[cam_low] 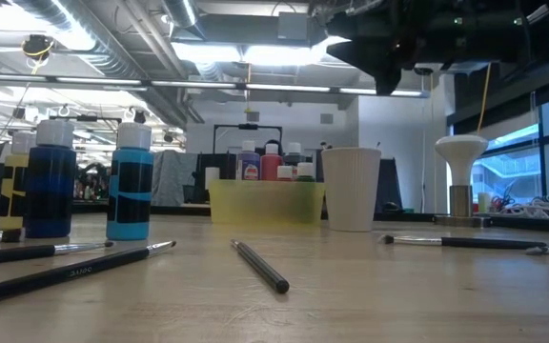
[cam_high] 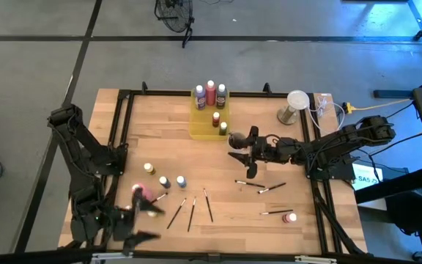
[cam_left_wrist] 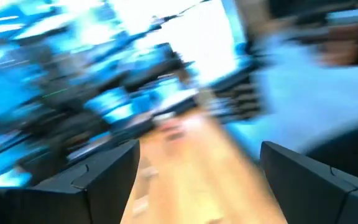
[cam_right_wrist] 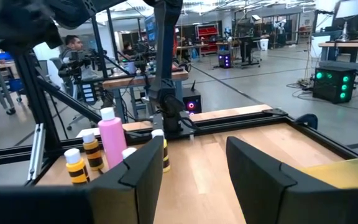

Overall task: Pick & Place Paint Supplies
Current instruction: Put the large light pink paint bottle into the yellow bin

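a: hovering above mid-desk [cam_high: 269, 220], our right gripper [cam_high: 246, 155] has its fingers half spread, empty.
b: we see left gripper [cam_high: 143, 220] fingers wide, beside the pink bottle [cam_high: 142, 193]; brushes [cam_high: 190, 213] lie scattered.

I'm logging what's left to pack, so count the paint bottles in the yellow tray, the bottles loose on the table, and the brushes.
Bottles in the tray: 5
Loose bottles on the table: 7
Brushes on the table: 7, one of them by the pink bottle and hard to make out
Total: 19
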